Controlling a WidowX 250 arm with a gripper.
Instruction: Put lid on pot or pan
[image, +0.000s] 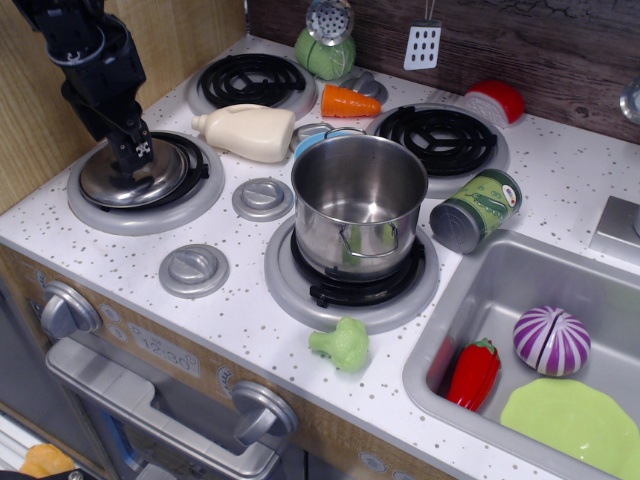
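Observation:
The shiny domed steel lid (120, 178) lies on the front-left burner (145, 185). My black gripper (137, 158) reaches down from the upper left, and its tip sits on the lid's centre and hides the knob. I cannot tell whether the fingers have closed on the knob. The lid rests flat on the burner. The open stainless-steel pot (358, 205) stands upright and empty on the front-middle burner (350, 285), well to the right of the gripper.
A cream bottle (248, 131) and a blue cup (312, 136) lie between lid and pot, a carrot behind the pot. Grey knob discs (262, 197) (194, 269), a broccoli (341, 345) and a tin can (478, 209) are nearby. The sink (470, 300) holds an onion, a pepper and a green plate.

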